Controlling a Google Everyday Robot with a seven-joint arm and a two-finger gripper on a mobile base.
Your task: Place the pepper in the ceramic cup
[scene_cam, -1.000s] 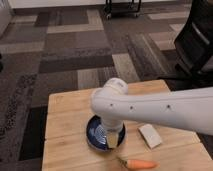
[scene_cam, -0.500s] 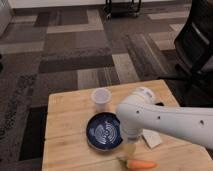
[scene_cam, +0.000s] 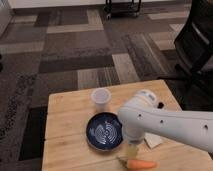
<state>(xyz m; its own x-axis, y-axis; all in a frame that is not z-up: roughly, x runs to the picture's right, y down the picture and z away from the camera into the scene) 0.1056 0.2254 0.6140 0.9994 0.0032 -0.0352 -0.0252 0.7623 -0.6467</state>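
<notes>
The ceramic cup [scene_cam: 101,98] stands empty behind the blue bowl [scene_cam: 105,131]. Right of them, the gripper [scene_cam: 132,150] hangs wide and empty just above the pepper [scene_cam: 140,164] at the table's [scene_cam: 65,150] near edge. This looks like the grasp approach, likely needing descent and closure.

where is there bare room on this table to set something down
Bare wood runs along the left side of the table, left of the ceramic cup and blue bowl. It is crowded at the near right: the pincer hangs over the pepper, beside the white block.
</notes>
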